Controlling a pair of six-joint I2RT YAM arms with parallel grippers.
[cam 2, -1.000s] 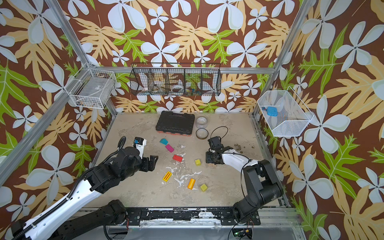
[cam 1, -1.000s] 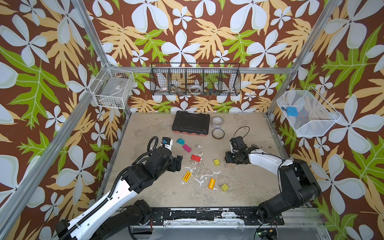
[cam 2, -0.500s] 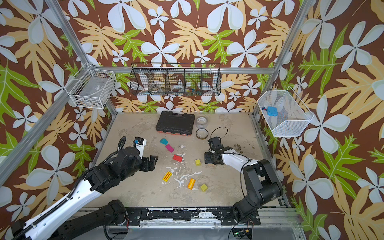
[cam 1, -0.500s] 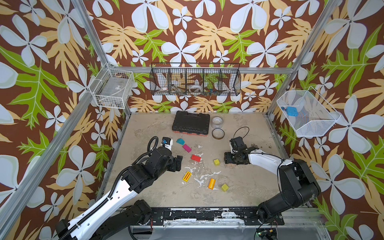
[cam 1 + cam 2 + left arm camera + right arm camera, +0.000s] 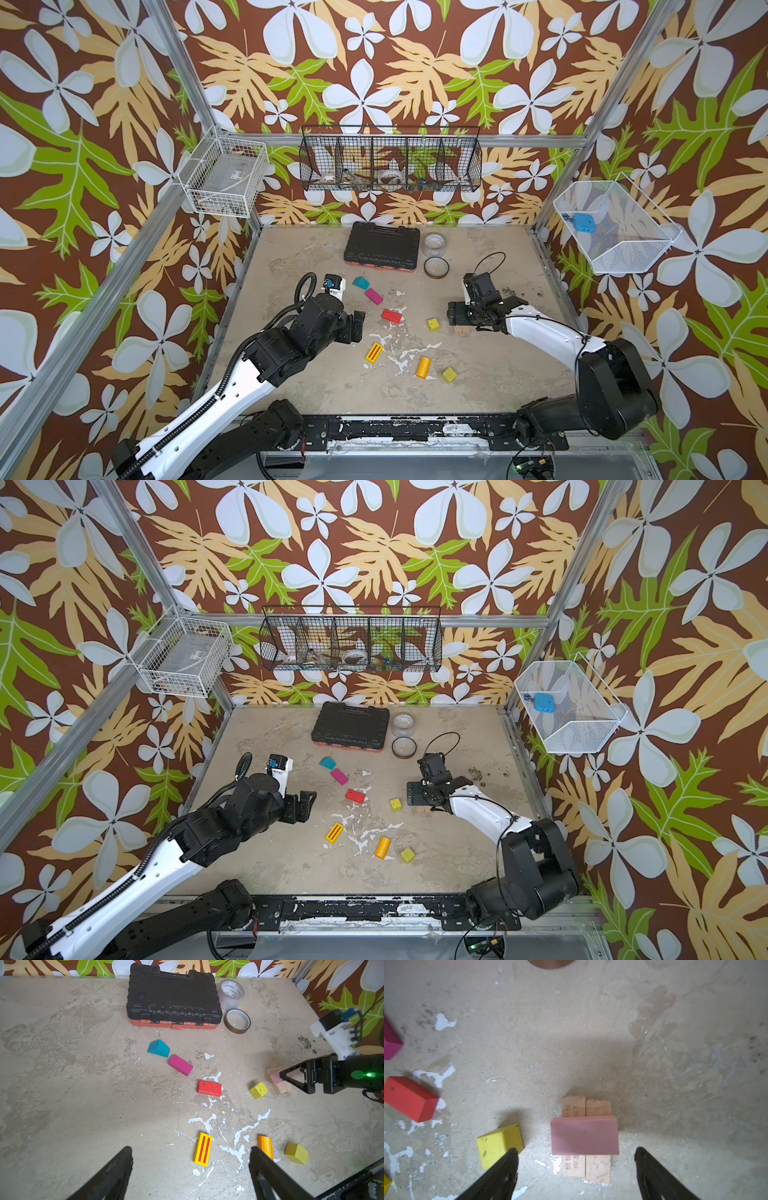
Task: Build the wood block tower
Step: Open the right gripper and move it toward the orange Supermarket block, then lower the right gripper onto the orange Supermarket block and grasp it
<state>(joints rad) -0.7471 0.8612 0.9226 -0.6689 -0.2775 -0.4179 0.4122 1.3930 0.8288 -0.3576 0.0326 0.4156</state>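
The tower is two plain wood bars (image 5: 598, 1167) lying side by side with a pink block (image 5: 584, 1135) across them. My right gripper (image 5: 576, 1150) stands open just above it, one finger on each side, touching nothing. In both top views that gripper (image 5: 457, 318) hides most of the stack. Loose wood blocks lie to its left: teal wedge (image 5: 360, 283), magenta brick (image 5: 374, 296), red brick (image 5: 391, 316), yellow-green cube (image 5: 433, 324), striped yellow brick (image 5: 203, 1149), orange cylinder (image 5: 424, 367) and another cube (image 5: 449, 375). My left gripper (image 5: 190, 1148) hovers open and empty near the striped brick.
A black tool case (image 5: 381, 248) and two tape rolls (image 5: 435, 244) (image 5: 436, 267) sit at the back of the table. Wire baskets (image 5: 390, 160) hang on the walls. White paint marks streak the tabletop (image 5: 478, 374) among the blocks.
My right gripper has opened wide over the last second, and the pink block now lies free on the wood bars. The left arm has stayed where it was.
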